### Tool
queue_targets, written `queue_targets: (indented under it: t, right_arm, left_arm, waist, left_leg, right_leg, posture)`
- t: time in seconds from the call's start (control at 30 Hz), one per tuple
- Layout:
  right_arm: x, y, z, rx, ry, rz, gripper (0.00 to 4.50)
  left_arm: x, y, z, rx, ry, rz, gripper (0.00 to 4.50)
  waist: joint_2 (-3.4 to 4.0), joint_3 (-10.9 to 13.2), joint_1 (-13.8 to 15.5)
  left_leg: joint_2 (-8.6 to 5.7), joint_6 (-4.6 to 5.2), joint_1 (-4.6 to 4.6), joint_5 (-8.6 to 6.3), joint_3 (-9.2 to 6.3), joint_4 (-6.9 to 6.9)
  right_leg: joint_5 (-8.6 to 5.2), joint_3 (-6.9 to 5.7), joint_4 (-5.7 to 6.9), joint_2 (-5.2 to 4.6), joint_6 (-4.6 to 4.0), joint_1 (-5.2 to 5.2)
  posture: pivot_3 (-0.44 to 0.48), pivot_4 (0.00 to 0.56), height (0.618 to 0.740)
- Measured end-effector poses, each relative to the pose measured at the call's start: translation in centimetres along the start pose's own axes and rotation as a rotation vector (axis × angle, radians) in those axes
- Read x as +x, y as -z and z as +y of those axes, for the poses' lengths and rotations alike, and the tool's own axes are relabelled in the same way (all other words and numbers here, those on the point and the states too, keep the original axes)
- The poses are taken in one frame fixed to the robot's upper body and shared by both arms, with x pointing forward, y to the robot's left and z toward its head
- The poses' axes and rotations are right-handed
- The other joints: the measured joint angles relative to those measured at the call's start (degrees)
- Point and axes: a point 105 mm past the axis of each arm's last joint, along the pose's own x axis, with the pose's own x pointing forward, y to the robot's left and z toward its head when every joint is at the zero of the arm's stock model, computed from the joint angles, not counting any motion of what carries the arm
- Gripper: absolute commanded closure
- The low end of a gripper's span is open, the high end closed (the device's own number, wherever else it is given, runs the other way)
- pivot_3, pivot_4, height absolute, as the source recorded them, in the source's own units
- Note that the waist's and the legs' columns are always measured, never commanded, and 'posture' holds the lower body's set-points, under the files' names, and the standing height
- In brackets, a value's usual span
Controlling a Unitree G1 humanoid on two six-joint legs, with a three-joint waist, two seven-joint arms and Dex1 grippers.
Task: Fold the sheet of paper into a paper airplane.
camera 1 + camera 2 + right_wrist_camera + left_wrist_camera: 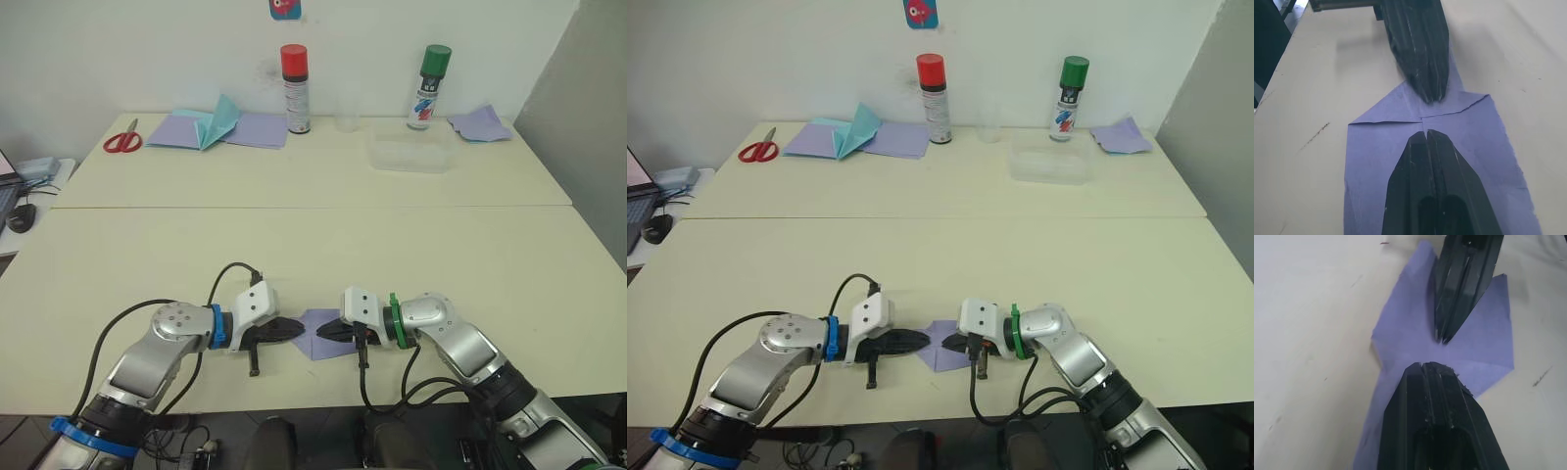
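Note:
The sheet of paper (315, 333), lavender, lies flat near the table's front edge. Two of its corner flaps are folded in and meet at a centre crease (1422, 117). My left gripper (299, 328) comes in from the left, shut, with its tip resting on the paper's left part. My right gripper (323, 333) faces it from the right, also shut, its tip down on the paper. In the wrist views the two tips (1422, 365) (1426, 132) point at each other a short gap apart over the sheet (1484, 342). A paper airplane is out of view.
Along the back edge are red scissors (122, 140), lavender sheets (257, 129) with a teal folded piece (221, 119), a red-capped can (295, 88), a clear cup (346, 114), a clear tray (411, 155), a green-capped can (428, 86) and a lavender scrap (480, 124).

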Motion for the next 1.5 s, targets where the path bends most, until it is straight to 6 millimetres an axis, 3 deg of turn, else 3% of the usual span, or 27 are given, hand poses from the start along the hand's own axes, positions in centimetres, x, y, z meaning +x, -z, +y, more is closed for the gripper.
queue_targets:
  t: [0.33,0.5,0.73,0.87,1.0,1.27,1.5]
  right_arm:
    - [0.0,0.1,-0.1,-0.007,-0.001,0.002,4.49]
    - [-0.1,0.1,-0.1,-0.012,0.0,0.003,4.49]
    - [-0.3,0.2,-0.2,-0.013,-0.002,0.006,4.49]
    - [-0.2,0.1,-0.2,-0.014,-0.007,0.004,4.49]
    - [-0.2,0.0,-0.2,-0.016,-0.016,0.0,4.5]
    - [-0.2,0.0,-0.3,-0.016,-0.015,0.003,4.5]
    - [-0.1,0.0,-0.3,-0.012,-0.016,0.004,4.5]
  left_arm:
    - [-3.8,1.9,0.9,-0.03,-0.081,0.087,4.5]
    - [-4.9,1.8,1.2,-0.047,-0.119,0.075,4.5]
    - [-3.7,-1.5,1.0,0.007,-0.108,-0.036,4.5]
    - [-2.3,-2.2,1.6,0.024,-0.125,-0.058,4.5]
    - [-1.3,-1.4,1.5,-0.037,-0.085,-0.05,3.5]
    - [-1.7,-1.0,1.7,-0.032,-0.04,-0.016,1.02]
    - [-0.4,-0.7,1.6,-0.008,-0.039,-0.013,1.02]
  waist:
    - [0.11,-0.1,-0.1]
    - [0.1,0.0,-0.1]
    - [0.04,0.0,0.1]
    - [0.04,0.0,0.1]
    - [0.02,0.0,0.0]
    - [0.02,0.0,0.0]
    - [0.02,0.0,0.1]
  left_leg:
    - [0.05,0.0,0.11,0.0,-0.02,-0.02]
    - [0.07,0.0,0.06,0.0,-0.01,-0.02]
    - [0.03,0.0,-0.02,0.0,-0.01,0.0]
    - [0.01,0.0,-0.02,0.01,0.01,0.01]
    - [-0.01,0.0,-0.06,0.0,0.04,0.0]
    - [-0.01,0.0,-0.05,0.01,0.02,0.02]
    - [-0.01,0.0,-0.05,0.01,0.01,0.03]
  right_leg:
    - [-0.18,0.07,0.0,-0.03,-0.31,-0.05]
    - [-0.18,0.07,0.0,-0.04,-0.31,-0.05]
    - [-0.03,0.05,0.0,-0.04,-0.05,-0.04]
    - [0.0,0.03,0.0,-0.01,0.0,-0.03]
    - [0.02,0.03,-0.01,0.01,0.03,-0.06]
    - [0.01,0.03,-0.01,0.0,0.02,-0.05]
    - [0.02,0.01,0.0,0.0,0.04,-0.04]
  posture:
    - [0.0,0.15,0.74]
    - [0.0,0.15,0.74]
    - [0.0,0.15,0.74]
    - [0.0,0.15,0.74]
    - [0.0,0.15,0.74]
    - [0.0,0.15,0.74]
    - [0.0,0.15,0.74]
